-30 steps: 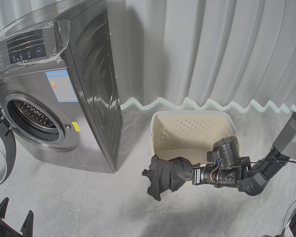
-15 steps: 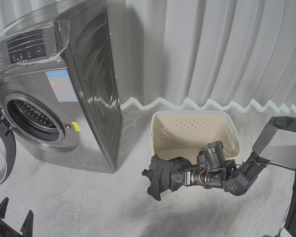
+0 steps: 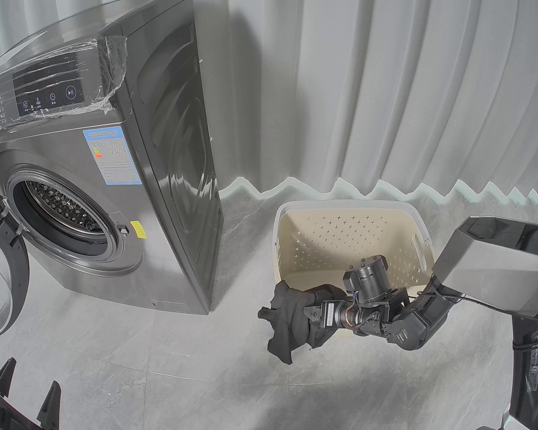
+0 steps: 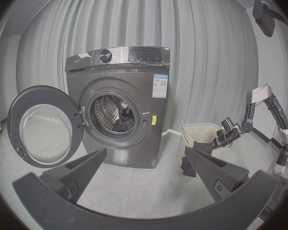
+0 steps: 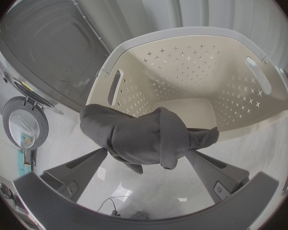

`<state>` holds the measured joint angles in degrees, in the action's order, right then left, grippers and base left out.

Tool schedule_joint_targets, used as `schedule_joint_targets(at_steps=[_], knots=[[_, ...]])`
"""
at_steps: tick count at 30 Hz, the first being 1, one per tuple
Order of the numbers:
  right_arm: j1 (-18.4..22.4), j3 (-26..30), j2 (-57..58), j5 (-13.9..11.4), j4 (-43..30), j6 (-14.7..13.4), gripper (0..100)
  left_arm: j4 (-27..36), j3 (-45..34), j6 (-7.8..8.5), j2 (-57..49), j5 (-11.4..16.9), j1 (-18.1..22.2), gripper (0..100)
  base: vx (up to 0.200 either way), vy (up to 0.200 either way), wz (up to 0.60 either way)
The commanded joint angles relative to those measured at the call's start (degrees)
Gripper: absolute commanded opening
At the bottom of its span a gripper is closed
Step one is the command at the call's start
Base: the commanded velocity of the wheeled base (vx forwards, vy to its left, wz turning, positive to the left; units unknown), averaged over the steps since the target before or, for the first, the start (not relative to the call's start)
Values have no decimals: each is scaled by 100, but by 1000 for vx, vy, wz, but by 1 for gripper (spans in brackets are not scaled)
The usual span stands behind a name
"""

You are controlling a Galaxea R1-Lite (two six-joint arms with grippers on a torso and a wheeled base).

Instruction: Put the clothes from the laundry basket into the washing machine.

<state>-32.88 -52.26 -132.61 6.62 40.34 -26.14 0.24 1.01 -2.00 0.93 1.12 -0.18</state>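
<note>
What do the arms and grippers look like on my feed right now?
Right arm: black jointed links, a silver-grey angular shell on the upper link, a thin reddish cable at the wrist. Left gripper and right gripper match: dark grey, two wedge-shaped fingers with ribbed tips.

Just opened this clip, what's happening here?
The robot's right hand sits at a dark garment draped over the front rim of the laundry basket, its fingers open on either side and not yet closed. The washing machine stands to the left, its door swung open and some dark cloth in the drum. The left hand hangs low, open, holding nothing.
</note>
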Motion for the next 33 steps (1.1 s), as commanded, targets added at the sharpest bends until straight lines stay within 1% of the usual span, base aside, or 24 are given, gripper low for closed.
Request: schedule_joint_targets(at_steps=[1,5,16,17,21,28,33], knots=[[9,-285,-239,68,0,-111,100,2,-92,-2,-93,2,1,100,0,0,0],[36,-469,-274,103,-17,-278,100,2,-92,-2,-93,2,1,100,0,0,0],[36,-496,-388,111,71,-304,100,2,-92,-11,-93,2,1,100,0,0,0],[36,-496,-406,111,132,-296,0,2,-92,-11,-93,2,1,100,0,0,0],[27,-460,-468,111,343,-269,0,2,-92,-11,-93,2,1,100,0,0,0],[-8,-434,-468,111,361,-260,0,2,-92,-11,-93,2,1,100,0,0,0],[-17,-302,-257,111,378,-234,0,2,-92,-11,-93,2,1,100,0,0,0]])
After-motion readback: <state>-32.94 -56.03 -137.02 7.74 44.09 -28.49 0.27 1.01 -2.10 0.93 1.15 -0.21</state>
